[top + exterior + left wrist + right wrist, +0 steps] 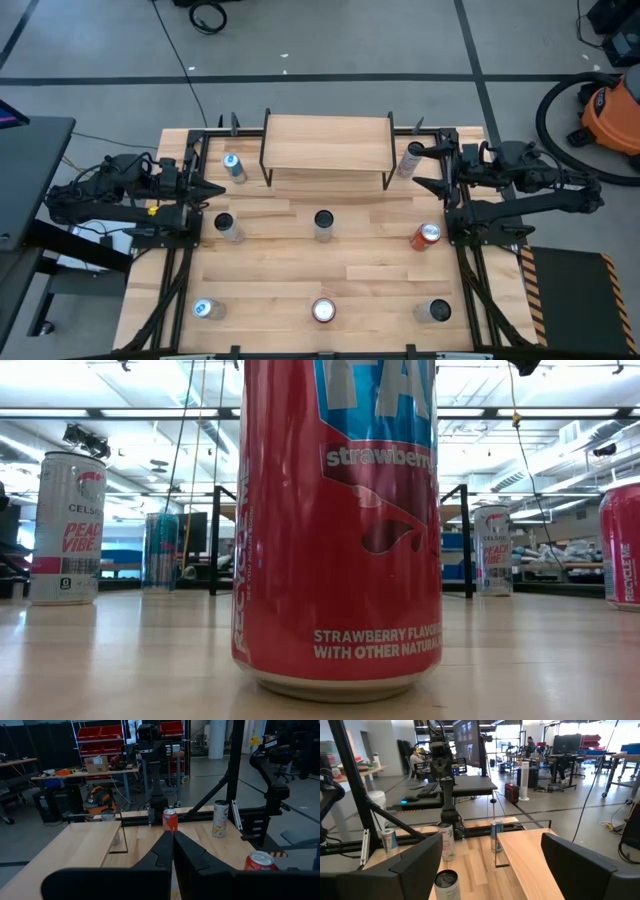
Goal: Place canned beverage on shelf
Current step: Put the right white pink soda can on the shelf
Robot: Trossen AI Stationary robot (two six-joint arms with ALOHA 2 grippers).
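Your right gripper (pixel 424 169) stands with fingers wide apart and empty beside the shelf (pixel 326 143); an upright can (pixel 410 160) stands just beside it. Left gripper (pixel 215 190) shut, idle.

Even, bright overhead light falls on the bench (pixel 330 265) in the high view, the pale wood evenly lit, with only short soft shadows beside the cans and under the shelf (pixel 326 144). Can tops catch small white glints. In the low view, ceiling strip lights glow white, nearly washed out, and the bench surface carries a soft sheen; the big red can (pixel 338 525) fills the middle, close to the lens, its lettering readable, its sides curving away. The left wrist view is the dimmest, the room behind dark, the left pincer (pixel 173 851) a near-black silhouette. The right wrist view is brighter, daylight blooming at far windows, the right pincer (pixel 492 862) fingers dark and soft-edged.
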